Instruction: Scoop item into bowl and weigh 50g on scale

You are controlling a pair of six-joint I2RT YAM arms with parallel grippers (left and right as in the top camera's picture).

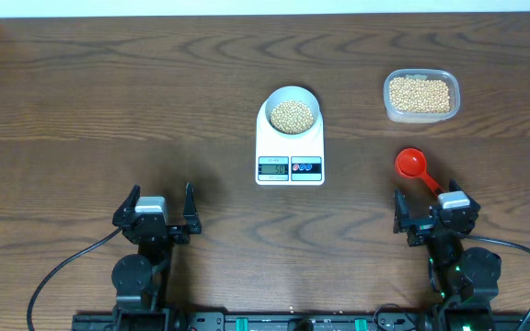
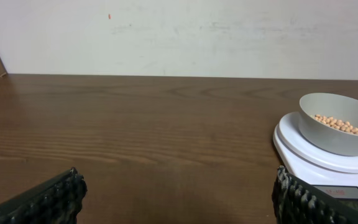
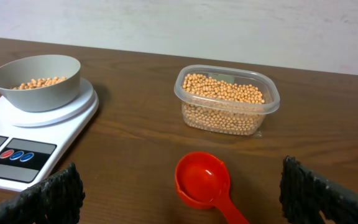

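Observation:
The grey bowl sits on the white scale and holds a layer of tan beans. More beans fill a clear plastic tub at the back right. An empty red scoop lies on the table just ahead of my right gripper, which is open and holds nothing. My left gripper is open at the front left, over bare wood.
The brown wooden table runs to a pale wall at the back. Black cables trail from both grippers out to the sides and round to the front edge.

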